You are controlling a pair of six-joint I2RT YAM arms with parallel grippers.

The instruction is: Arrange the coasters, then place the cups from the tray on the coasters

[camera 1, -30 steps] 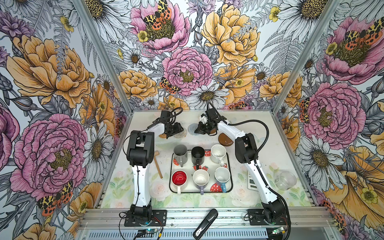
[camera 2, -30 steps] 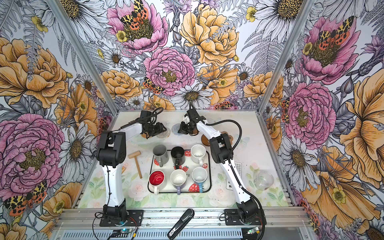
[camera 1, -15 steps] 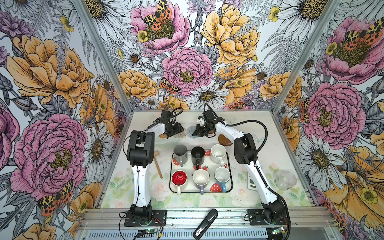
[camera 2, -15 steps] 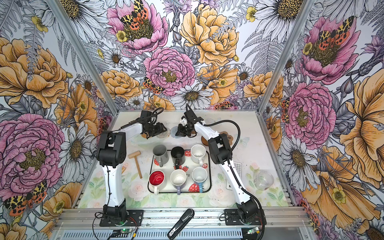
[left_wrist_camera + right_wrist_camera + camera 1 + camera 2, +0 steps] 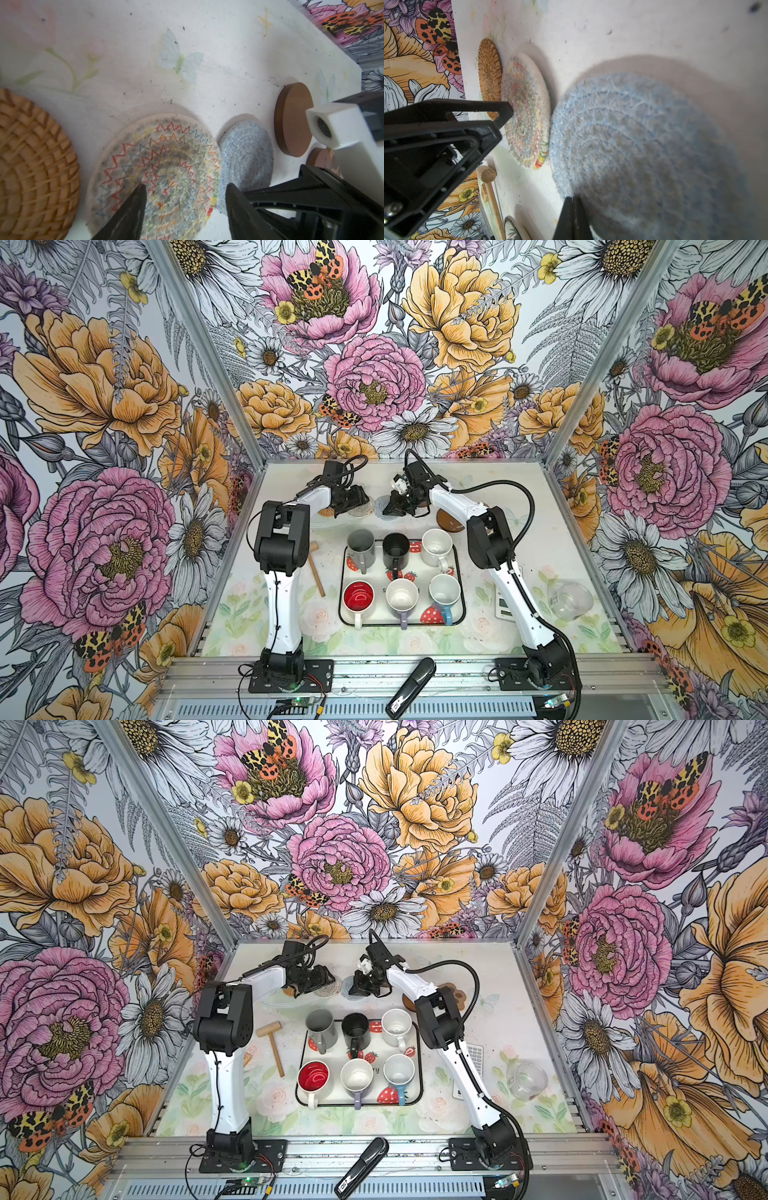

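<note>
Left wrist view shows our left gripper (image 5: 186,187) parted over the cream crochet coaster (image 5: 158,158); just beside that coaster, our right gripper (image 5: 573,199), closed tight, touches the grey-blue coaster (image 5: 643,145).

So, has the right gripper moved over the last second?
Yes, slightly: in a top view the right gripper has shifted left, away from the brown disc coaster and toward the cream crochet coaster.
</note>
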